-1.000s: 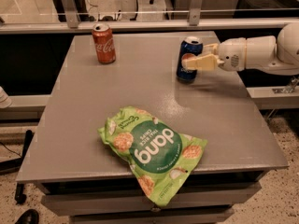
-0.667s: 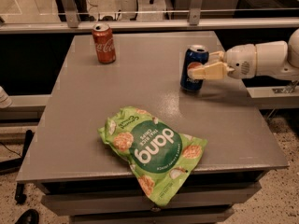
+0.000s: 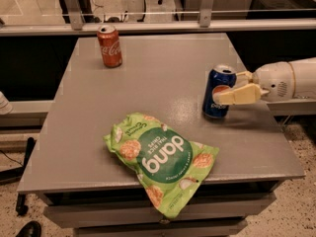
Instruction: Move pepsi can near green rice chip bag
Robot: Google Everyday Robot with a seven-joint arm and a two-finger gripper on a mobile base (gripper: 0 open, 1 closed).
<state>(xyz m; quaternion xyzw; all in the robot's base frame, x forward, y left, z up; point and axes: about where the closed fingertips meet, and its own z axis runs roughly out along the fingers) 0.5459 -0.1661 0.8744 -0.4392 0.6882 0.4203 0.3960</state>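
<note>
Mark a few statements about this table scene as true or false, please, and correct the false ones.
1. The gripper has a finger on each side of the pepsi can. True.
2. The pepsi can lies on top of the green rice chip bag. False: it is apart from the bag, further back on the table.
3. The Coca-Cola can stands upright near a far corner of the table. True.
4. The green rice chip bag lies wholly on the table. False: its near end hangs over the front edge.

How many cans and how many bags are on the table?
Cans: 2 (pepsi can, held by the gripper at the right of the table, and red Coca-Cola can)
Bags: 1 (green rice chip bag)
Total: 3
</note>
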